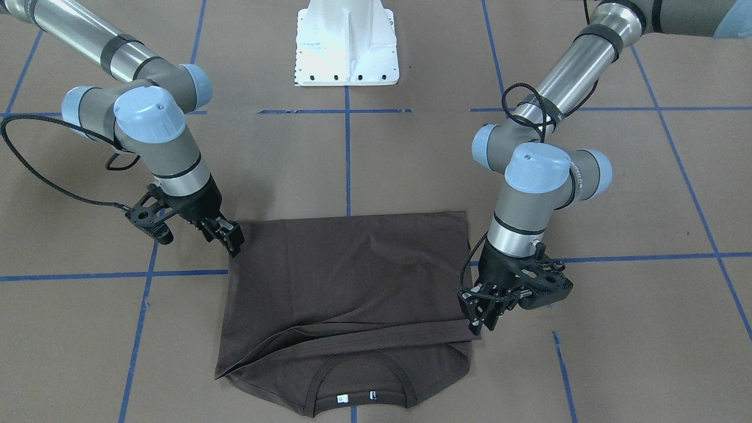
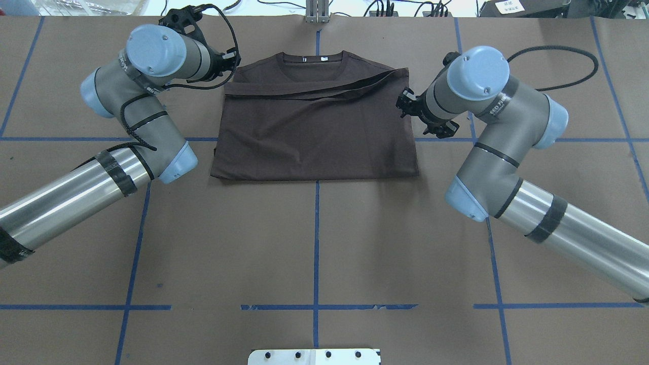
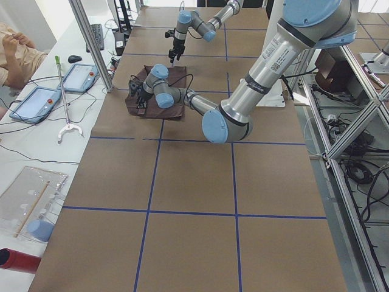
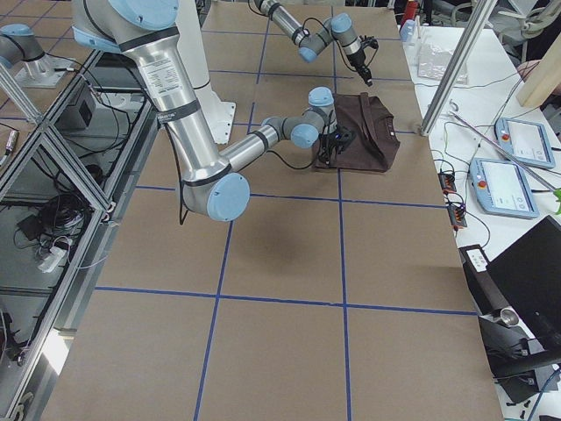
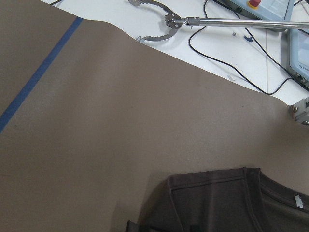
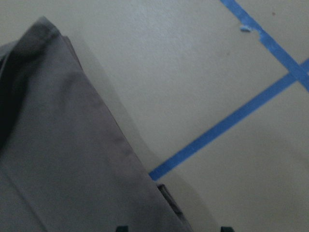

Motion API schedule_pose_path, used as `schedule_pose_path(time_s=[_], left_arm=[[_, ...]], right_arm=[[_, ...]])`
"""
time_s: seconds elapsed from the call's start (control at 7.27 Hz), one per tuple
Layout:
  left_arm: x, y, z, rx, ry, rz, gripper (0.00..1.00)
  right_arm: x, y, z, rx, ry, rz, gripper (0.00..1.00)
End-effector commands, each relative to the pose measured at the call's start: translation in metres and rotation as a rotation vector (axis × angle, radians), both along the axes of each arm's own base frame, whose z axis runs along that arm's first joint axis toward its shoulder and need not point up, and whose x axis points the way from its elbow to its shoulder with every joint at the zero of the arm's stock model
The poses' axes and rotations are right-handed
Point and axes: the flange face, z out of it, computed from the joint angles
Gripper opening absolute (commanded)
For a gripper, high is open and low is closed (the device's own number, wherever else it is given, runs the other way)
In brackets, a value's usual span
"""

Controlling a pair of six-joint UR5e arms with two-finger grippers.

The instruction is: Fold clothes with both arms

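Note:
The dark brown T-shirt [image 1: 352,276] lies flat on the brown table, its lower part folded up over the body, with the collar and white neck tags [image 1: 341,398] showing. It also shows in the overhead view [image 2: 314,132]. My left gripper [image 1: 479,322] sits low at the shirt's side edge by the fold line and looks open. The left wrist view shows the shirt's shoulder [image 5: 227,203] just ahead. My right gripper [image 1: 226,235] is open at the opposite folded corner. The right wrist view shows the shirt's edge [image 6: 63,159] between the spread fingertips.
The white bolted pedestal base [image 1: 346,47] stands behind the shirt. Blue tape lines [image 1: 348,158] grid the table. Beyond the far table edge lie a metal grabber tool [image 5: 159,26], cables and tablets [image 3: 79,76]. An operator [image 3: 15,48] sits there.

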Motion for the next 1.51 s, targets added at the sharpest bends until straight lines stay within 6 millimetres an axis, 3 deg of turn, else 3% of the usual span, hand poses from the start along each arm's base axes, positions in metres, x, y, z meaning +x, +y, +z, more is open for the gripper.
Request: schedule_pose_path(time_s=[0.0,0.41,0.82,0.96,1.1,1.24,1.37], left_arm=[[-0.003,0.0,0.004,0.004,0.003,-0.004,0.4],[-0.003,0.0,0.007,0.001,-0.007,-0.003,0.4],[-0.004,0.0,0.008,0.0,-0.01,-0.003,0.4],[-0.005,0.001,0.016,-0.003,-0.014,-0.005,0.4],[-0.005,0.002,0.016,-0.002,-0.013,-0.005,0.4],[-0.005,0.002,0.015,-0.001,-0.012,-0.005,0.4],[-0.005,0.002,0.015,0.0,-0.013,-0.004,0.4]], right_arm=[[-0.015,0.036,0.009,-0.041,-0.01,-0.021,0.71],[-0.034,0.046,0.008,-0.037,-0.005,-0.045,0.67],[-0.031,0.037,0.02,-0.035,0.023,-0.03,0.57],[-0.032,0.034,0.021,-0.027,0.032,-0.017,0.48],[-0.033,0.033,0.02,-0.027,0.032,-0.012,0.08],[-0.035,0.032,0.023,-0.029,0.039,-0.014,0.0],[-0.036,0.031,0.019,-0.021,0.032,-0.016,0.0]])
